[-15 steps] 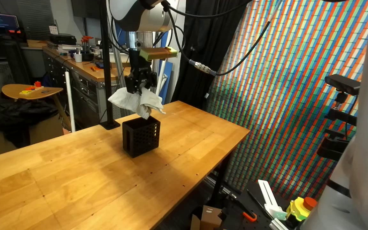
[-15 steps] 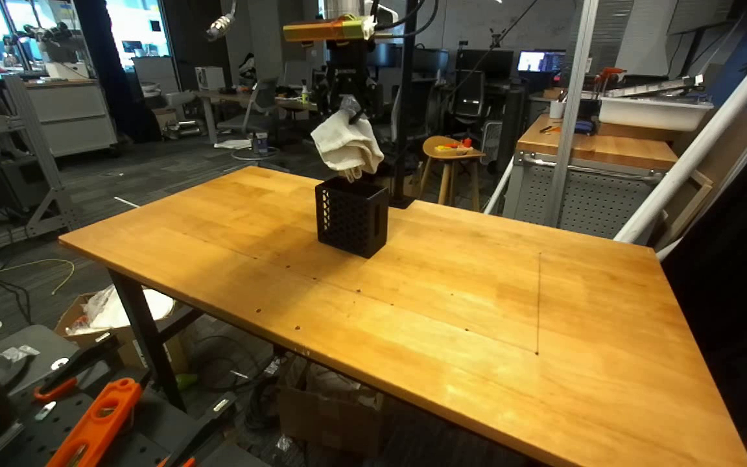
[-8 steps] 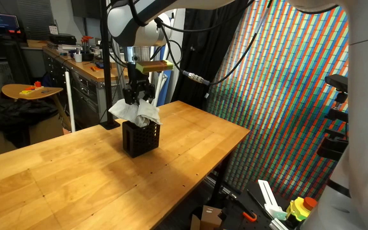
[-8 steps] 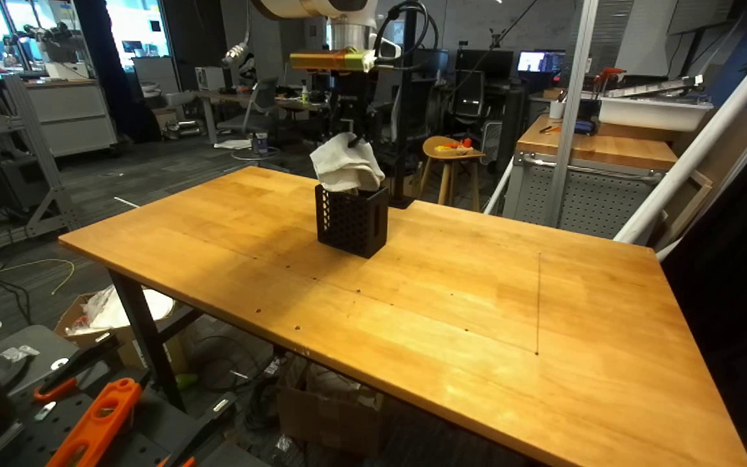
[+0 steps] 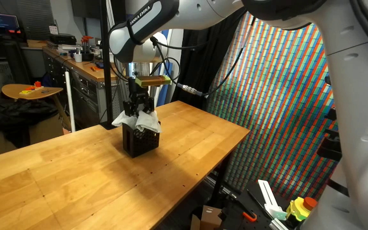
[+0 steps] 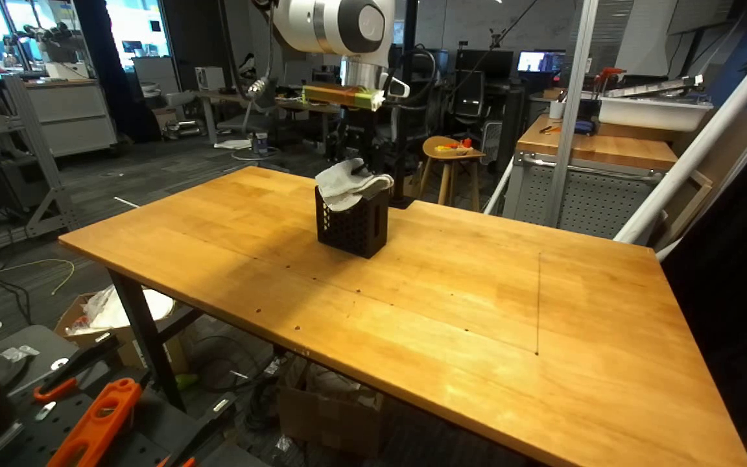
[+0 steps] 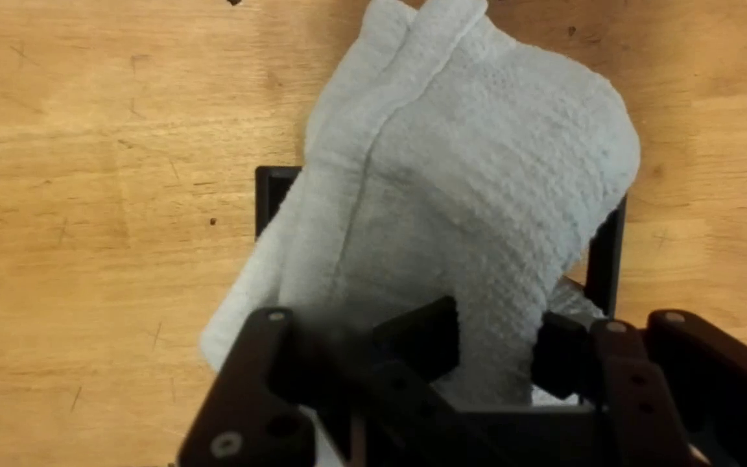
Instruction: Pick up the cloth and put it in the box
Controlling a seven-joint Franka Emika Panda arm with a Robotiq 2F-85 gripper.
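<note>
Lettering: "RANKA EMIKA" on the white-and-black robot arm (image 5: pixel 200 16).
Fabric: off-white ribbed cloth (image 7: pixel 490 149), folded, hem seam showing.
Perforations: black rectangular box (image 5: pixel 141 143), walls pierced with holes, upright on the golden-brown wooden table (image 5: pixel 107 179).
Cloth position: draped over the box's open mouth, flaps overhanging the rim.
Cloth's long axis: top to lower left in the wrist view.
Hold: black two-fingered gripper (image 7: pixel 497 347) clamped on a cloth fold.

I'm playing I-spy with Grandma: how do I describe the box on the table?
Find the big wooden table. On it stands a black box with a pale cloth over its top. Unlike the slim black pole nearby, it's chunky and full of holes.
</note>
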